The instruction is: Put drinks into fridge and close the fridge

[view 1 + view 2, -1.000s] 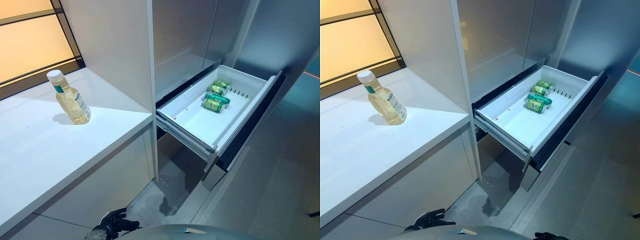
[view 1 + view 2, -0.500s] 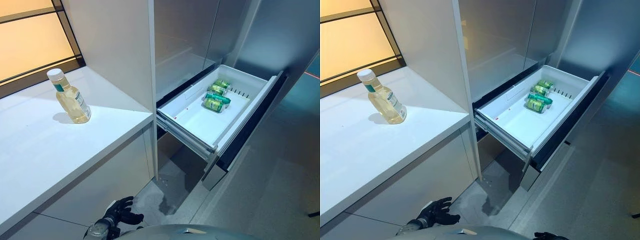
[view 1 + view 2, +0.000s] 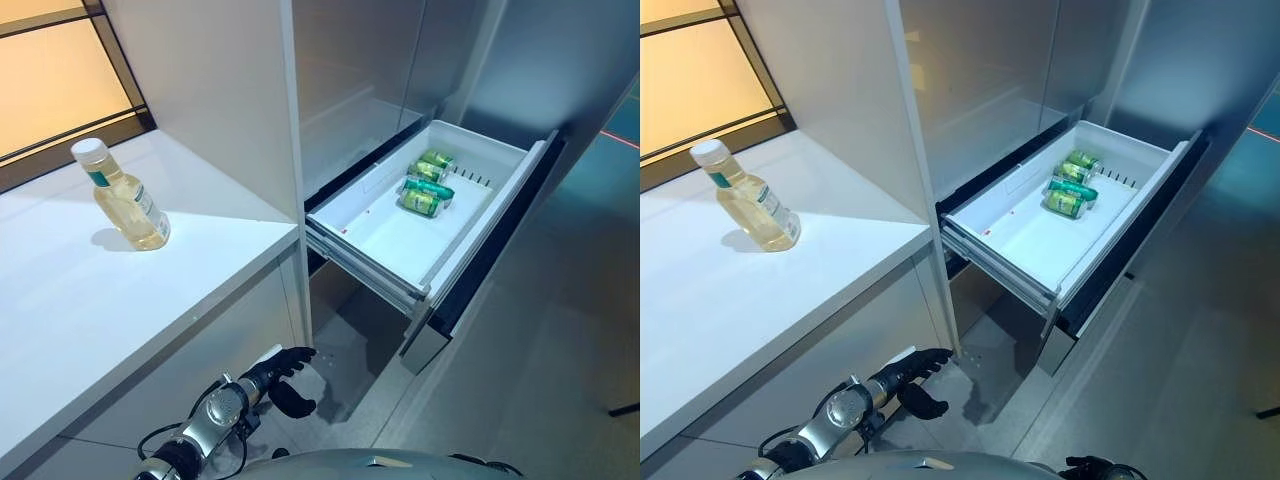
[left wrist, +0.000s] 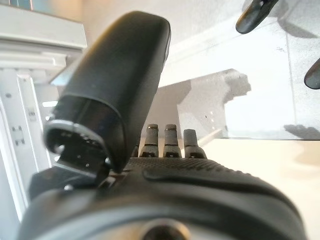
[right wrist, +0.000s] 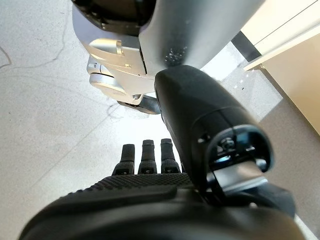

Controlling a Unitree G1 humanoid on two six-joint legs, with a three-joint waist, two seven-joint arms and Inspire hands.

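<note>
One bottle (image 3: pixel 122 196) of pale yellow drink stands upright on the white counter (image 3: pixel 90 300), well apart from the fridge. The open fridge drawer (image 3: pixel 400 250) holds four green cans (image 3: pixel 424 185) lying on their sides near its far end. The left hand (image 3: pixel 277 372) hangs low beside the counter front, fingers loosely straight, empty. The right hand (image 5: pixel 150 165) is down by the floor, fingers relaxed, holding nothing.

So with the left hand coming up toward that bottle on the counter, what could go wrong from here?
The yellow-filled plastic bottle with a white cap stands upright on the white counter; a nudge from the open left hand could topple it. The white fridge drawer juts out open, so a swinging arm might clip it.
</note>
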